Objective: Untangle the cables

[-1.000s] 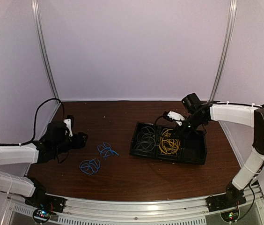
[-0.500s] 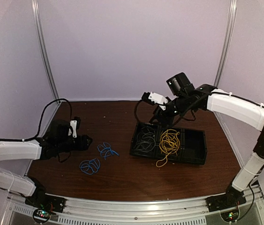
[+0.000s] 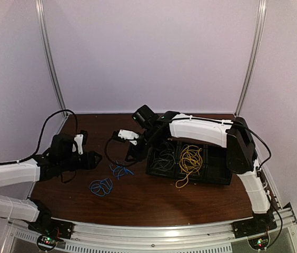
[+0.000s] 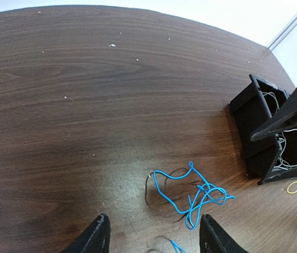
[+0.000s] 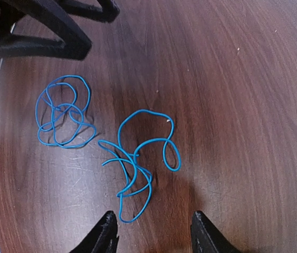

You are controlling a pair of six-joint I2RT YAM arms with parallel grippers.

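Note:
Two blue cable bundles lie on the brown table, one [image 3: 119,169] nearer the tray and one [image 3: 101,186] closer to the front. Yellow cables [image 3: 190,159] and pale grey cables [image 3: 164,155] sit in the black tray [image 3: 217,175], and a yellow tail hangs over its front wall. My left gripper [image 3: 91,158] hovers open just left of the blue cable [image 4: 196,192], holding nothing. My right gripper [image 3: 134,154] hangs open above the same blue bundle [image 5: 138,163], which lies just ahead of its fingertips. The second blue bundle [image 5: 61,118] lies beyond it.
The tray's left end [image 4: 251,118] is close to the right of the blue cables. The two grippers face each other across the bundles, with the left gripper's fingers [image 5: 48,37] showing in the right wrist view. Walls and metal posts [image 3: 51,63] surround the table.
My right arm left the tray and swung left over the blue cables. The yellow cable now trails over the tray's front wall. The left gripper shifted only slightly.

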